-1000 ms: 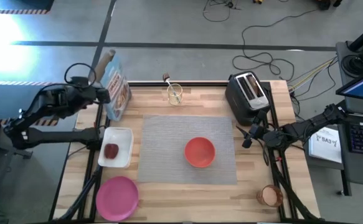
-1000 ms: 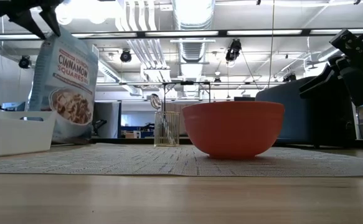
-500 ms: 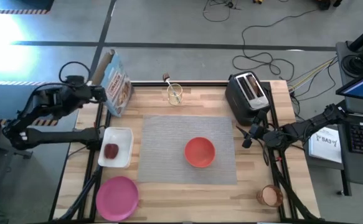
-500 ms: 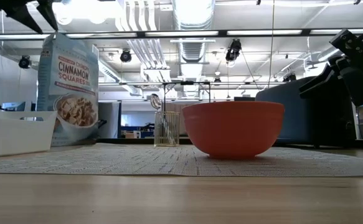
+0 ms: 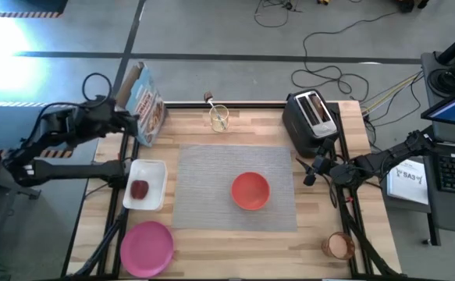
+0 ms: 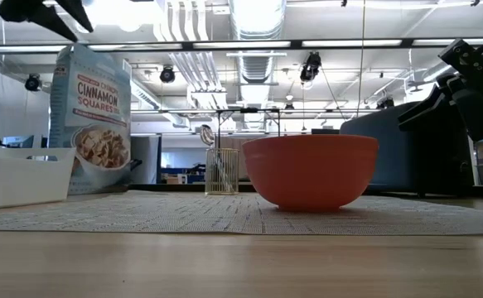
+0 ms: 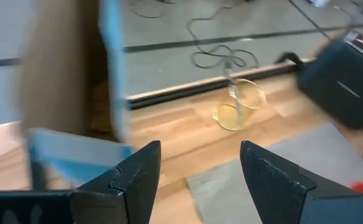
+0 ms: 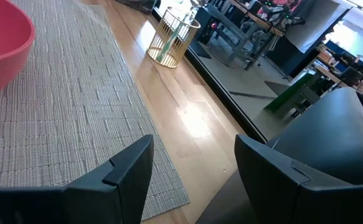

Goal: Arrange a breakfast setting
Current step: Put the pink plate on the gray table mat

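The grey rectangular woven placemat (image 5: 237,188) lies mid-table with the red-orange bowl (image 5: 250,190) standing on its right half; the round pink plate (image 5: 147,247) sits at the near left corner, and the small dark-red fruit (image 5: 140,189) rests in the white rectangular tray (image 5: 155,175) just behind it; the small orange-tinted cup (image 5: 339,246) stands at the near right corner; the left gripper (image 7: 197,165), fingers spread and empty, hangs beside the blue cereal box (image 5: 144,108) (upright at the far left edge); the right gripper (image 8: 190,158), fingers likewise parted, waits near the black toaster (image 5: 311,121).
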Tool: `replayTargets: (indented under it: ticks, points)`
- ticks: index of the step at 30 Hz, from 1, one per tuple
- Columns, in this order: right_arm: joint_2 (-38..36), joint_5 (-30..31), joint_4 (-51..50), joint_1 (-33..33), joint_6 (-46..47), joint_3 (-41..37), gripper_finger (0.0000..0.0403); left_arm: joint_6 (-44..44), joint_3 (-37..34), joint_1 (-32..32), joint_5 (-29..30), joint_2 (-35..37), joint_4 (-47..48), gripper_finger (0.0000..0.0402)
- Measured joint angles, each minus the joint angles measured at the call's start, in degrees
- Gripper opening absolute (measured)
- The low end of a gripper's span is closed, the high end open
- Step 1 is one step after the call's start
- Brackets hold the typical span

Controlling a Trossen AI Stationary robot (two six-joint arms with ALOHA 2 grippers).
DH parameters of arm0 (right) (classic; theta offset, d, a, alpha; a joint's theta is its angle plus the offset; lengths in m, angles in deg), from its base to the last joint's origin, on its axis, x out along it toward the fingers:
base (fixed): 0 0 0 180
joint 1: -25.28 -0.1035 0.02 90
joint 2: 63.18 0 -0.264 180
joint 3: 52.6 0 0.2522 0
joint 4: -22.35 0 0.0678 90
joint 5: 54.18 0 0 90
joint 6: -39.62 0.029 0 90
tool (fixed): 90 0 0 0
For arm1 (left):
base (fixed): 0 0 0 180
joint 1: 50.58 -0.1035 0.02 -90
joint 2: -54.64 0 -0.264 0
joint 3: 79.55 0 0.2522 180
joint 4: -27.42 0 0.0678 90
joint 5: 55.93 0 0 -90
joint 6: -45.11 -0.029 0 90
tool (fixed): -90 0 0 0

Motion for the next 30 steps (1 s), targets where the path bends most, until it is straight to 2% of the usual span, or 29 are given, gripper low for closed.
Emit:
replayTargets:
  ticks: [8, 17, 21, 30]
  points:
    - [0.00, 0.00, -0.02, 0.00, 0.02, 0.00, 0.0215, -0.68, -4.85, 7.03, -1.80, -0.09, -8.24, 0.0204]
    - [0.00, 0.00, 0.00, 0.01, 0.02, 0.00, 0.0215, -0.22, -5.07, 16.47, -2.17, -1.37, -12.88, 0.0204]
    - [0.00, 0.00, -0.01, -0.01, 0.02, 0.02, 0.0215, 0.82, -6.39, 23.06, -3.49, -4.33, -12.97, 0.0204]
    - [0.00, 0.00, 0.00, 0.01, 0.02, 0.00, 0.0215, 12.42, -9.06, 38.40, -5.05, -15.21, -12.58, 0.0204]
